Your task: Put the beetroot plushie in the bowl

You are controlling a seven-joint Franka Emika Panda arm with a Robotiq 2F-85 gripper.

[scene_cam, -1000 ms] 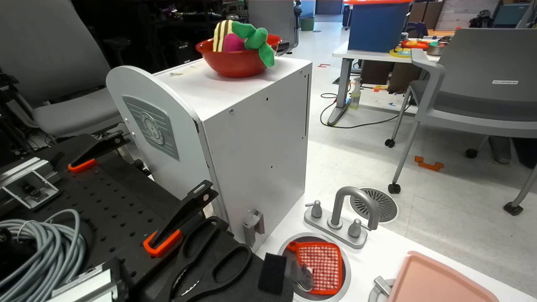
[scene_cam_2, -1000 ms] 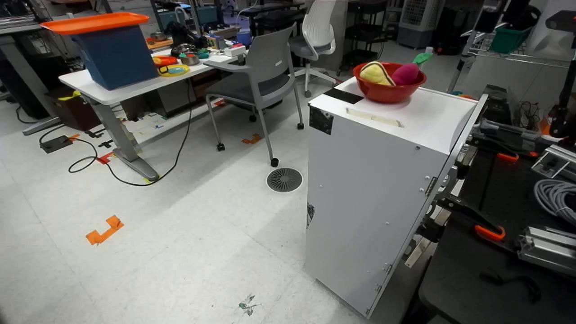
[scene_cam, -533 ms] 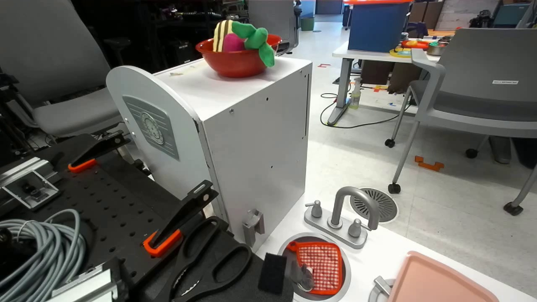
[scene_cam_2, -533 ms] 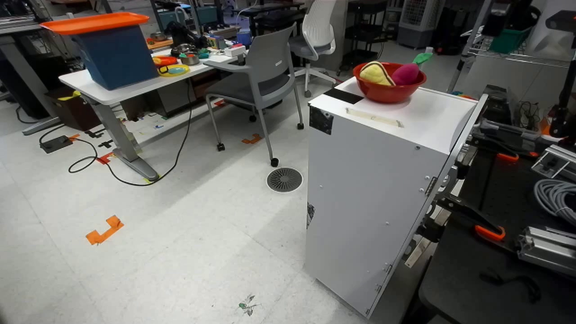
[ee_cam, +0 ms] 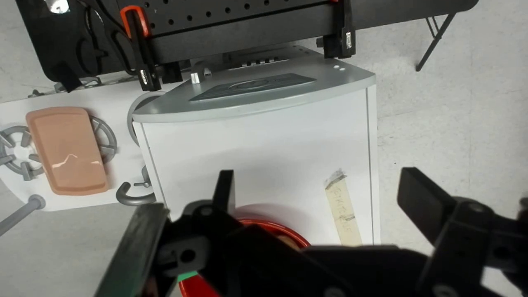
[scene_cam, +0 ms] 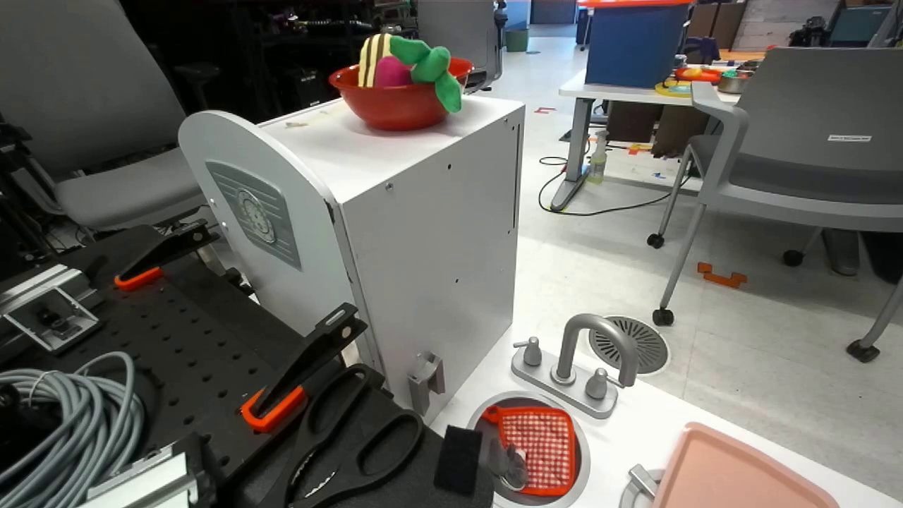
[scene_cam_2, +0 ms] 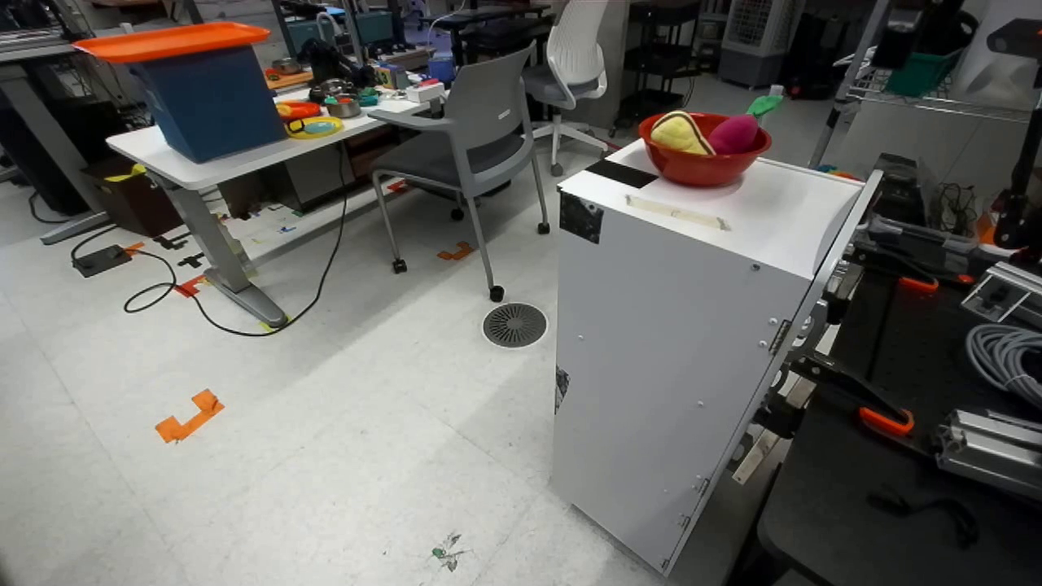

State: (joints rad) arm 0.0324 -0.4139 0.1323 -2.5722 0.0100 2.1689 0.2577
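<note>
The beetroot plushie shows in both exterior views, with its magenta body [scene_cam: 392,72] [scene_cam_2: 735,133] inside the red bowl [scene_cam: 398,109] [scene_cam_2: 700,169] and its green leaves hanging over the rim. The bowl stands upright on top of a white cabinet. In the wrist view my gripper [ee_cam: 317,183] is open, with its fingers wide apart and nothing between them. It is above the cabinet top. The bowl's rim [ee_cam: 272,225] shows below the left finger, and the gripper hides most of the bowl. Only a green sliver shows there, perhaps a leaf. The gripper is out of both exterior views.
A yellow striped plushie [scene_cam: 372,60] [scene_cam_2: 680,133] shares the bowl. The white cabinet [scene_cam: 437,226] stands beside a black perforated table [scene_cam: 190,317] with clamps. A toy sink with a faucet [scene_cam: 600,339] and a pink tray [scene_cam: 741,473] are beside it. A tape label [ee_cam: 343,210] is on the cabinet top.
</note>
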